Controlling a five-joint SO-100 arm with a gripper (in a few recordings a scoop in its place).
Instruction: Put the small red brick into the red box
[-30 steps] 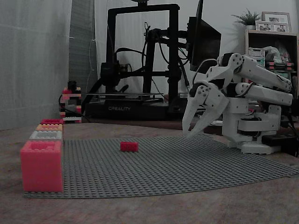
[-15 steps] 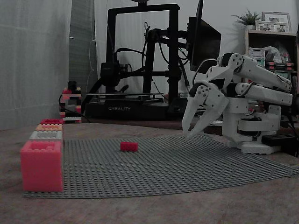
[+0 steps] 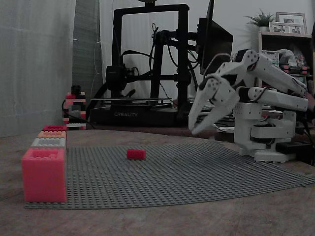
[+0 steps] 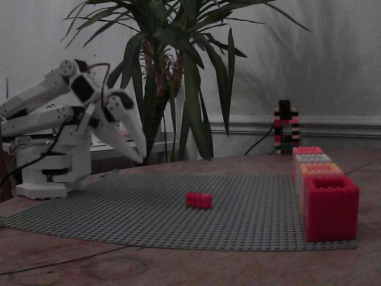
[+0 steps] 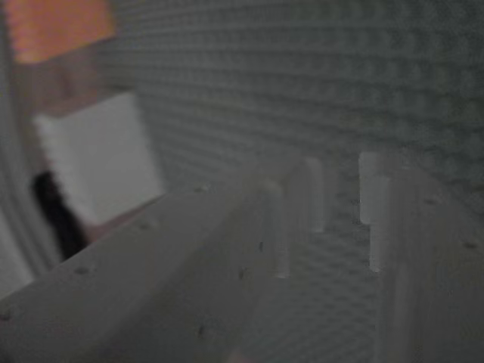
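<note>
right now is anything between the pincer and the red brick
No. In both fixed views the stretch between the pincer and the brick is bare grey baseplate; the pincer hangs above the plate's edge, apart from the brick.

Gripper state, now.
Gripper: open and holding nothing, raised over the grey baseplate; the small red brick lies apart on it.
</note>
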